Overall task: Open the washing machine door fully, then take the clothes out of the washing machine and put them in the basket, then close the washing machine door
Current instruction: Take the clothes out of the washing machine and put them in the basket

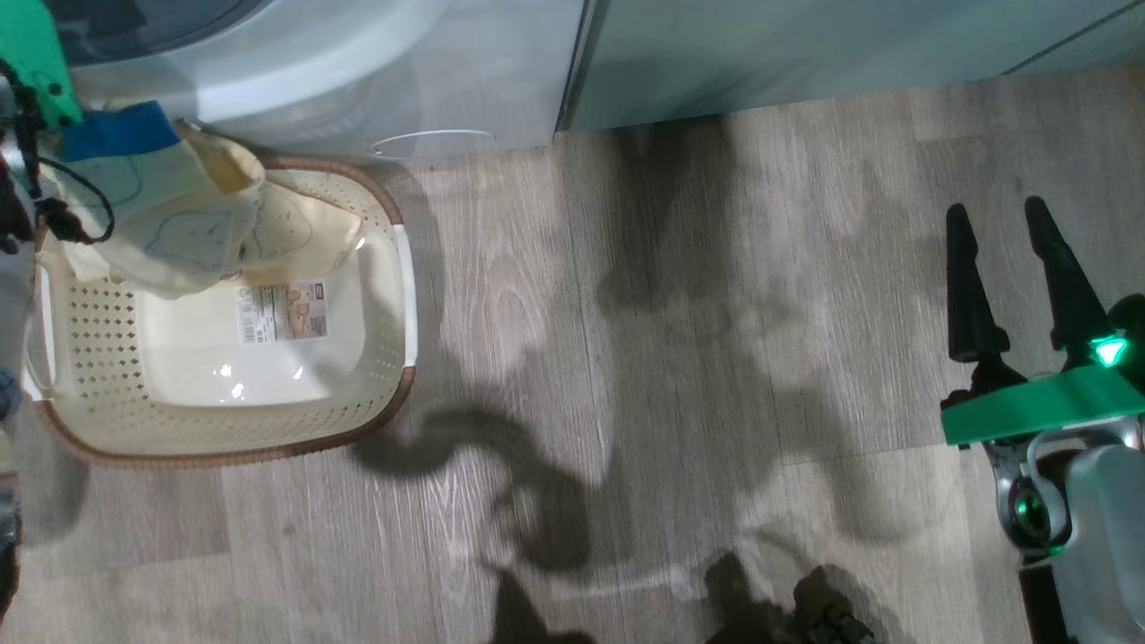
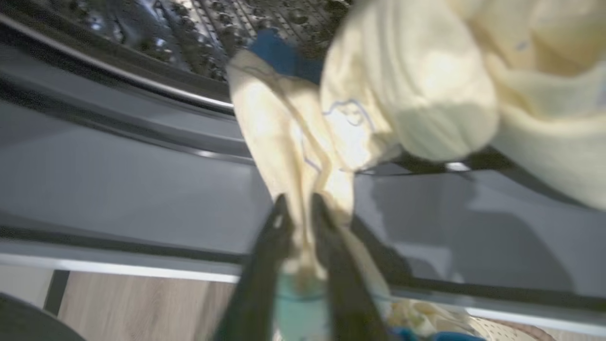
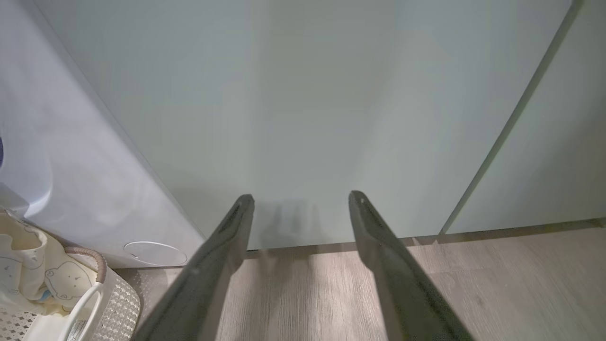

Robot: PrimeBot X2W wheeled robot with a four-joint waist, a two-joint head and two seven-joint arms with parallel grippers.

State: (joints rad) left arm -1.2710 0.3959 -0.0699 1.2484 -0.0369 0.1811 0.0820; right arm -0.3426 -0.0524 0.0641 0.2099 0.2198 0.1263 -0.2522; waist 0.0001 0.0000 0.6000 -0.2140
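Clothes (image 2: 407, 94): trailing from washing machine (image 1: 465, 80) towards basket (image 1: 407, 295), left gripper (image 2: 299, 202) clamped on a fold to draw them out. Right gripper (image 1: 996, 207): apart, idle.

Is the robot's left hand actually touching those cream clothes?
Touching. The left wrist view shows the left hand with both dark fingers pinching a strip of the clothes between them.

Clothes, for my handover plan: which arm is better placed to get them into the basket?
Left: the left gripper pinches the clothes at the washing machine's opening; the right gripper is open, off by the cabinets.
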